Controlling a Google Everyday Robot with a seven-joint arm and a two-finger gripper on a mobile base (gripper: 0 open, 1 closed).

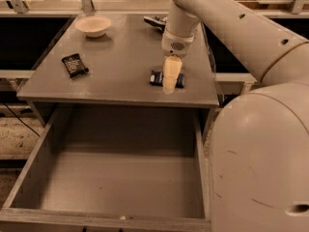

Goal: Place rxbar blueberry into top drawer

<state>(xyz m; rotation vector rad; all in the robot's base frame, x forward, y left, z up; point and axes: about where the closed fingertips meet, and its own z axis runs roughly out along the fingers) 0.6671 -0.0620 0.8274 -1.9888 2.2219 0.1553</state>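
The rxbar blueberry [157,78], a small dark navy bar with white lettering, lies flat on the grey cabinet top near its front right edge. My gripper [170,83] hangs straight down over the bar and covers its middle, its tip at or just above the wrapper. Only the bar's left and right ends show. The top drawer [120,178] is pulled fully out below the cabinet top. It is a deep grey wood-grain box with a bare flat bottom.
A black wrapper with white print [74,65] lies at the left of the cabinet top [116,57]. A white bowl [93,25] stands at the back left. A dark object [154,21] lies at the back behind the arm. My large arm body fills the right side.
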